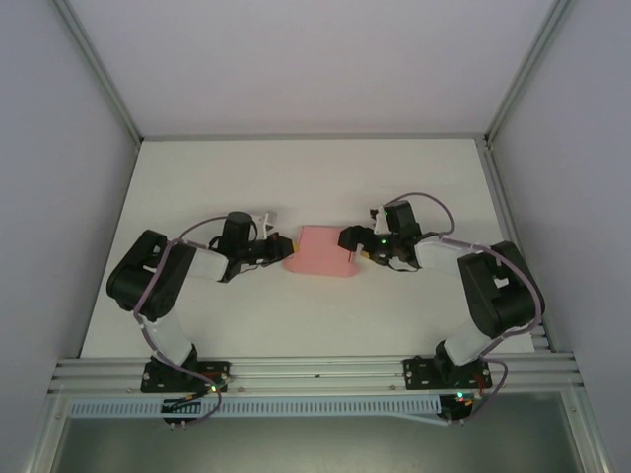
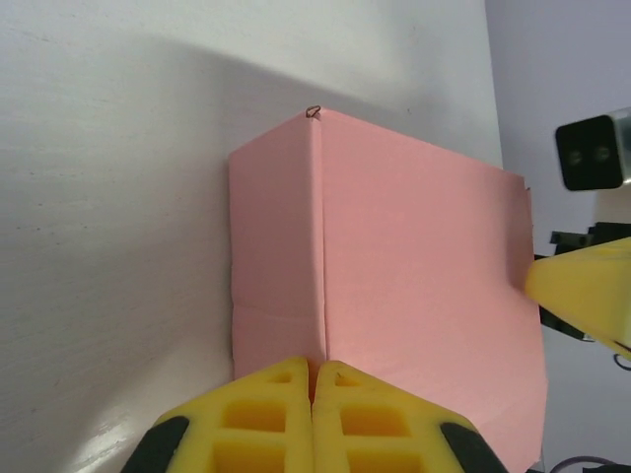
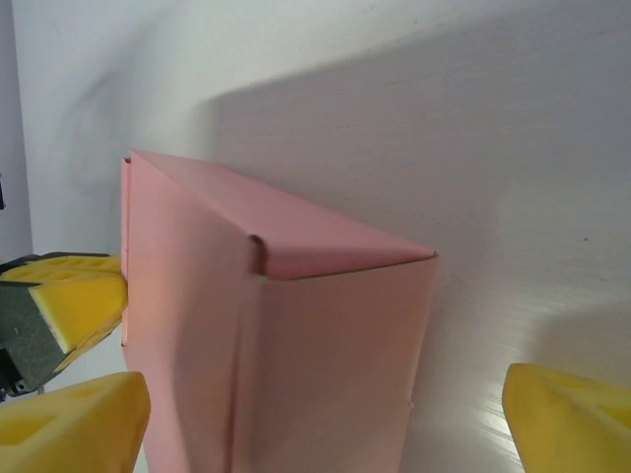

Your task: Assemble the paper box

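- Where the white table point(image 1: 315, 187) spreads out between pale side walls, it takes up most of the top view, and its bare surface lies behind the box in both wrist views.
- Along the table's near edge runs a ribbed metal rail point(image 1: 315, 370), and both arm bases are bolted to it.
- From the rail, the left arm point(image 1: 158, 281) rises, bends at a black elbow and reaches inward toward the middle of the table.
- Opposite it, the right arm point(image 1: 493, 291) does the same from the other side, so the two wrists face each other.
- Between them, at the middle of the table, sits the paper box point(image 1: 320, 251): pink and folded up into a rectangular body, with one long crease running down its side in the left wrist view.
- At the box's left end, the left gripper point(image 1: 279, 246) is clenched; in its own camera the two yellow fingers point(image 2: 266, 404) press together right where the crease meets the box's near edge, pinching the card.
- At the box's right end, the right gripper point(image 1: 353, 246) stands released, its jaws spread wide.
- Its yellow fingertips point(image 3: 572, 424) sit one on each side of the box, which stands in the gap between them; whether either pad touches the card I cannot tell.
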You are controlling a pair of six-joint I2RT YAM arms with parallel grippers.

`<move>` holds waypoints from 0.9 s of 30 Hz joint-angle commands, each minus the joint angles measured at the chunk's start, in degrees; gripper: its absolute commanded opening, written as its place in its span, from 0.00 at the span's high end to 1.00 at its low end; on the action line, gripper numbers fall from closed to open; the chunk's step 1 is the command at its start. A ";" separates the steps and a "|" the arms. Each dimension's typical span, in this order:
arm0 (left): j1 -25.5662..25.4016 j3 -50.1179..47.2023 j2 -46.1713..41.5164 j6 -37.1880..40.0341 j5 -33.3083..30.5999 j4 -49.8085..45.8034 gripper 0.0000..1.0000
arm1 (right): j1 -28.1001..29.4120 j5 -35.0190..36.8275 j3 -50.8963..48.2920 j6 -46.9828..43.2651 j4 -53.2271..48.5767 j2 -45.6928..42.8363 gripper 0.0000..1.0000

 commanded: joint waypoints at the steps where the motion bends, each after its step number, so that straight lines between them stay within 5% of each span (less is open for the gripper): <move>1: 0.56 -1.34 1.39 -1.71 1.62 2.66 0.98 | -0.41 -3.45 -0.86 2.98 4.68 0.96 0.10; 12: 0.60 -0.13 -1.36 2.80 1.63 1.98 0.86 | -0.02 -8.47 -0.49 6.21 12.01 1.14 0.51; 18: 0.49 3.94 -9.77 11.91 -1.87 -5.68 0.44 | -0.12 -6.90 0.31 5.16 7.50 -2.63 0.57; 20: -0.37 5.99 -13.78 18.82 -5.70 -11.26 0.03 | -0.50 -5.47 1.35 6.06 3.53 -3.70 0.51; 25: -9.52 9.58 -23.86 44.65 -26.52 -24.24 0.00 | -2.78 -6.90 6.28 10.51 -6.52 -3.68 0.57; 27: -12.84 10.79 -25.53 51.25 -29.52 -27.83 0.00 | -3.91 -9.04 8.50 12.91 -9.32 -3.36 0.56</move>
